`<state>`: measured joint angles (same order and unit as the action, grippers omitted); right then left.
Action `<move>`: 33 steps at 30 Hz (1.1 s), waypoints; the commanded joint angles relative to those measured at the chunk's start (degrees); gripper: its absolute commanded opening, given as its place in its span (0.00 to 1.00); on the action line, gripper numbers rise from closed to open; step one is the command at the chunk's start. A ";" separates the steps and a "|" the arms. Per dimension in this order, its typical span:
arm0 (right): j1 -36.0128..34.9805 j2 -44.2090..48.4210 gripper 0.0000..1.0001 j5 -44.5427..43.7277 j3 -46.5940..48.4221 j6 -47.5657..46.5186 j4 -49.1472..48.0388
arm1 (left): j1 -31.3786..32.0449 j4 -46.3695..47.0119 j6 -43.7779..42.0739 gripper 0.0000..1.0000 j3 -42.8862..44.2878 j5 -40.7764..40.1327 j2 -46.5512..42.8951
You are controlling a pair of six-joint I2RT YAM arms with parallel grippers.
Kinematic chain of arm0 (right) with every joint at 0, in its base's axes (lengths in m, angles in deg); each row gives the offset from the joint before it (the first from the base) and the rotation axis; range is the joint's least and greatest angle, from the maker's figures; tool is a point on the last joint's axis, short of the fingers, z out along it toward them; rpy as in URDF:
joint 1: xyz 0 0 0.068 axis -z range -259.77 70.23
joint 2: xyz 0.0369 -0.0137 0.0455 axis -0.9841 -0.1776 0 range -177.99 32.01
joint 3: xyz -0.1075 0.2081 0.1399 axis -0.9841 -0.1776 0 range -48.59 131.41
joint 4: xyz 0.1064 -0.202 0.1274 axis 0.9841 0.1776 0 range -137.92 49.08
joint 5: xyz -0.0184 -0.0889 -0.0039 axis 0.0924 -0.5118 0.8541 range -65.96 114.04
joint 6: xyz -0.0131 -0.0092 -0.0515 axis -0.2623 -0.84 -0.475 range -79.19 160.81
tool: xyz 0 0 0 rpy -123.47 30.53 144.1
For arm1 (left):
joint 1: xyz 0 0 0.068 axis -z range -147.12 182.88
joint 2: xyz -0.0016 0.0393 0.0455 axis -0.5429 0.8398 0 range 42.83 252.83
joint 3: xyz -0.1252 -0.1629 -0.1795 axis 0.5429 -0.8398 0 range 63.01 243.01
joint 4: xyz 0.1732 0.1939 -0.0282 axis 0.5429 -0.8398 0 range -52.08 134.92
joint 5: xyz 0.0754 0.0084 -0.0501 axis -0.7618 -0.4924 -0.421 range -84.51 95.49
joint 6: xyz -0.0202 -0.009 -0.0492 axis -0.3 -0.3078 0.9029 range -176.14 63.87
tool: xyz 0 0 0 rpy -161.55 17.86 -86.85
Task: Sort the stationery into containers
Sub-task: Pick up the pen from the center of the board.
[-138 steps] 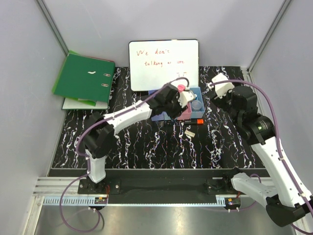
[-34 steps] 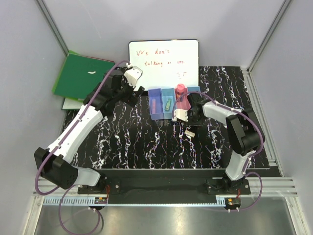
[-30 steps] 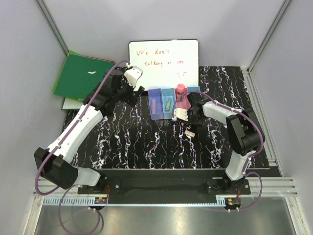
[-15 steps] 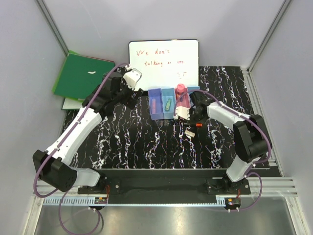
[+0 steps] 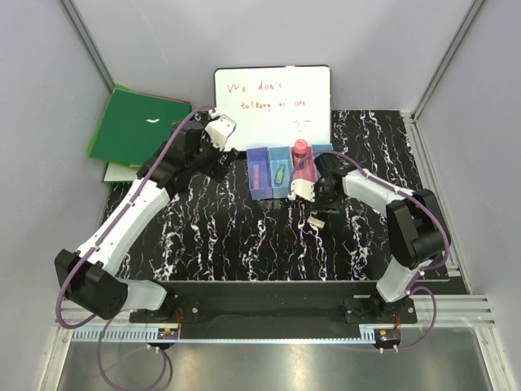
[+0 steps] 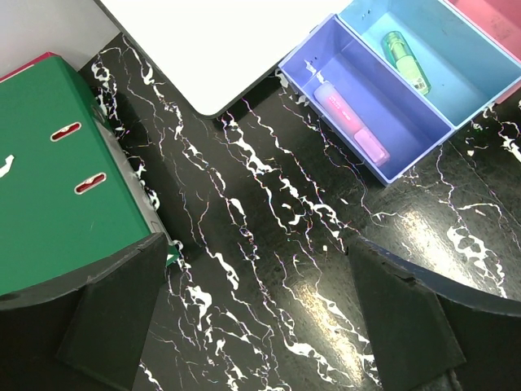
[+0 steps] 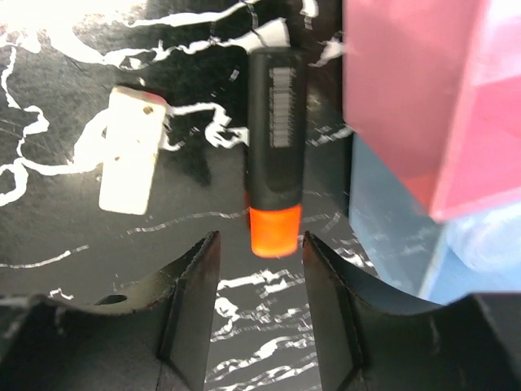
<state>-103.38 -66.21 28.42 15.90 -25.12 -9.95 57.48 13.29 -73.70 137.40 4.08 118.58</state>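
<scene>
The containers (image 5: 262, 192) stand joined in a row in front of the whiteboard. In the left wrist view the purple-blue bin (image 6: 407, 140) holds a pink highlighter (image 6: 351, 123), and the light blue bin (image 6: 456, 90) holds a green highlighter (image 6: 405, 61). An orange highlighter (image 7: 275, 138) with a black body lies flat on the table beside the pink bin (image 7: 415, 98). My right gripper (image 7: 260, 254) is open, its orange end just between the fingertips, touching neither. My left gripper (image 6: 260, 318) hangs open over bare table, left of the bins, holding nothing.
A small white block (image 7: 130, 161) lies left of the orange highlighter, also seen from above as the white block (image 5: 316, 220). The whiteboard (image 5: 273, 106) leans behind the bins. A green ring binder (image 5: 137, 126) lies at the back left.
My right gripper has gone from open to half open beside the pink bin, with the orange highlighter lying on the table. The left arm has moved up and to the left.
</scene>
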 commanded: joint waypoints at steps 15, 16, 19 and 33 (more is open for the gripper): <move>-0.90 -7.87 0.32 2.21 3.10 2.12 -0.54 | -0.43 0.61 -0.81 0.99 1.63 -0.52 -1.92; -0.91 -7.87 0.29 2.21 3.01 2.12 -0.54 | -0.43 0.53 -0.72 0.99 1.90 -0.44 -1.83; -1.08 -7.69 0.18 2.21 2.57 2.21 -0.62 | -0.52 0.26 -0.54 0.99 2.51 -0.35 -1.83; -1.87 -0.24 0.00 4.58 4.50 6.24 4.02 | -0.52 0.17 -1.25 0.99 0.68 -0.70 -3.14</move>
<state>-104.19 -71.96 29.45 17.93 -22.30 -9.86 57.26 11.95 -74.35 138.23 4.08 118.30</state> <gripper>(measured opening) 0.319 0.987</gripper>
